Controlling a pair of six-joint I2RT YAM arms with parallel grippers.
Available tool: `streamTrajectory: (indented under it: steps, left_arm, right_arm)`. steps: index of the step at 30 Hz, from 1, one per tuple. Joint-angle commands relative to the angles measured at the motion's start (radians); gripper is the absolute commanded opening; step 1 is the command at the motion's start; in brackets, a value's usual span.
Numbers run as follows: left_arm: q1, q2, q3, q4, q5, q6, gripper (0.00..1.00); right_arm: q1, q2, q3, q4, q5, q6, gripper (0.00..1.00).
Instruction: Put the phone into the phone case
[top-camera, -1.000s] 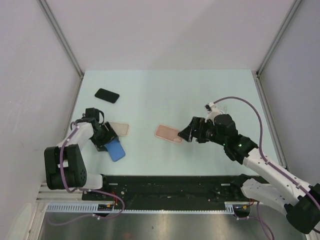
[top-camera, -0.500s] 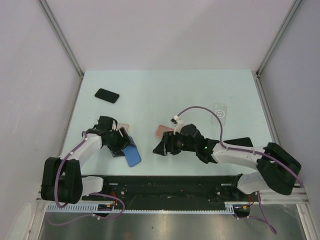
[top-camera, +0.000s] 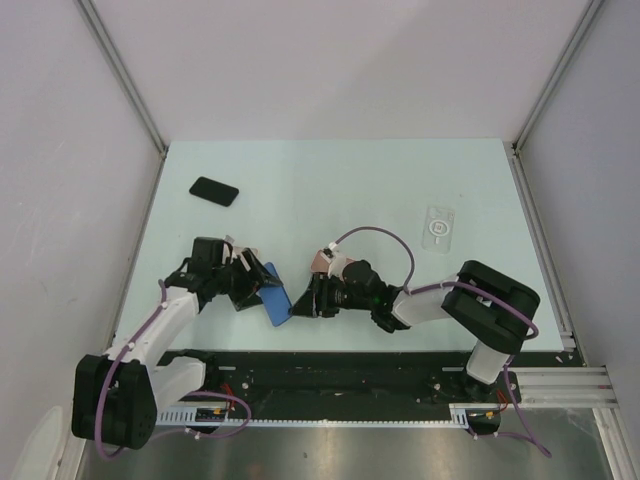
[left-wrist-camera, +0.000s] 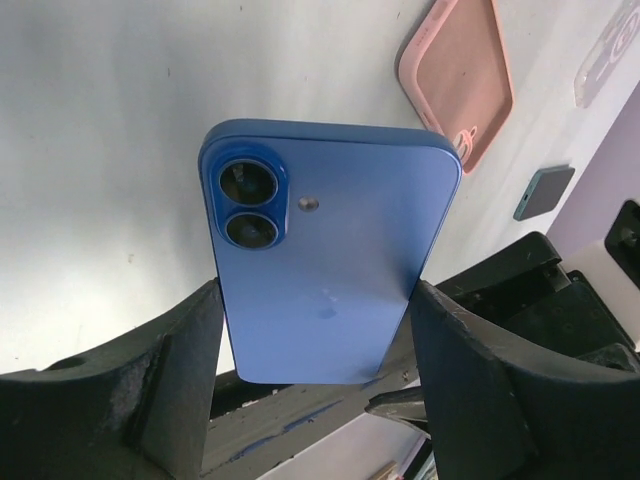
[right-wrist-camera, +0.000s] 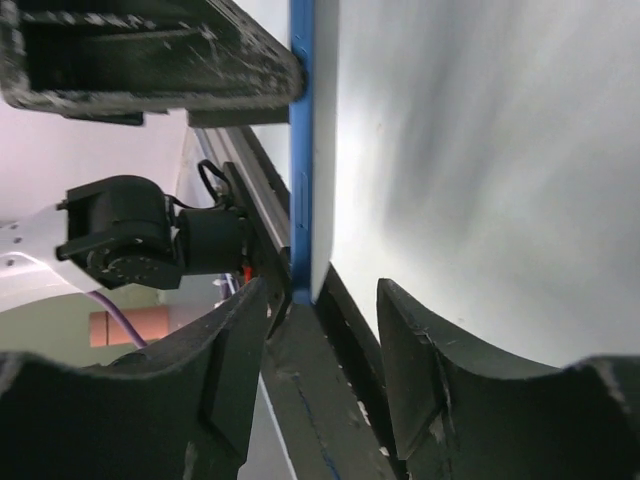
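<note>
My left gripper (top-camera: 250, 285) is shut on a blue phone (top-camera: 276, 298) and holds it tilted above the table. In the left wrist view the phone (left-wrist-camera: 320, 270) shows its back with two camera lenses, clamped by its sides between the fingers (left-wrist-camera: 170, 370). My right gripper (top-camera: 305, 298) is open just right of the phone. In the right wrist view the phone (right-wrist-camera: 300, 150) is edge-on just beyond the open fingers (right-wrist-camera: 420, 370), which do not touch it. A pink phone case (top-camera: 322, 260) lies behind the right gripper, partly hidden; it also shows in the left wrist view (left-wrist-camera: 460, 80).
A black phone (top-camera: 214, 190) lies at the far left of the table. A clear case (top-camera: 438, 225) lies at the right. The black rail (top-camera: 340, 370) runs along the near edge. Grey walls close in both sides.
The left gripper has carried the blue phone to the right and tilted it up. The right arm has swung left and folded in, bringing its open gripper beside the phone.
</note>
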Motion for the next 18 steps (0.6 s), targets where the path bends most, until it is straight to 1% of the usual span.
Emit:
streamTrajectory:
  steps: [1,3,4,6,11,14,15,16,17,18]
  left_arm:
    - [-0.016,-0.031,-0.026,0.064,0.072,-0.036,0.61]
    - [-0.016,-0.025,-0.033,0.073,0.086,-0.034,0.61]
    - [-0.016,-0.023,-0.034,0.076,0.089,-0.034,0.61]
    - [-0.017,-0.023,-0.036,0.082,0.098,-0.037,0.61]
    - [-0.020,-0.036,-0.030,0.085,0.106,-0.040,0.60]
    - [-0.025,-0.037,-0.030,0.085,0.112,-0.046,0.61]
    - [-0.026,-0.037,-0.030,0.087,0.112,-0.046,0.61]
    - [-0.028,-0.040,-0.030,0.088,0.118,-0.046,0.61]
    - [-0.026,-0.039,-0.026,0.088,0.120,-0.045,0.63]
    - [-0.026,-0.039,-0.025,0.088,0.121,-0.040,0.65]
  right_arm:
    - [0.019,0.020,0.002,0.145,-0.002,0.032,0.51]
    - [0.022,0.025,0.002,0.142,0.018,0.033,0.49]
    - [0.022,0.031,0.002,0.142,0.021,0.033,0.45]
    - [0.024,0.034,0.005,0.143,0.032,0.038,0.42]
    - [0.027,0.048,0.019,0.128,0.046,0.036,0.40]
    - [0.028,0.045,0.022,0.114,0.061,0.029,0.28]
    - [0.028,0.043,0.022,0.108,0.064,0.022,0.20]
    - [0.028,0.040,0.022,0.103,0.067,0.019,0.17]
    - [0.027,0.035,0.022,0.099,0.075,0.016,0.14]
    - [0.027,0.032,0.024,0.093,0.075,0.013,0.08]
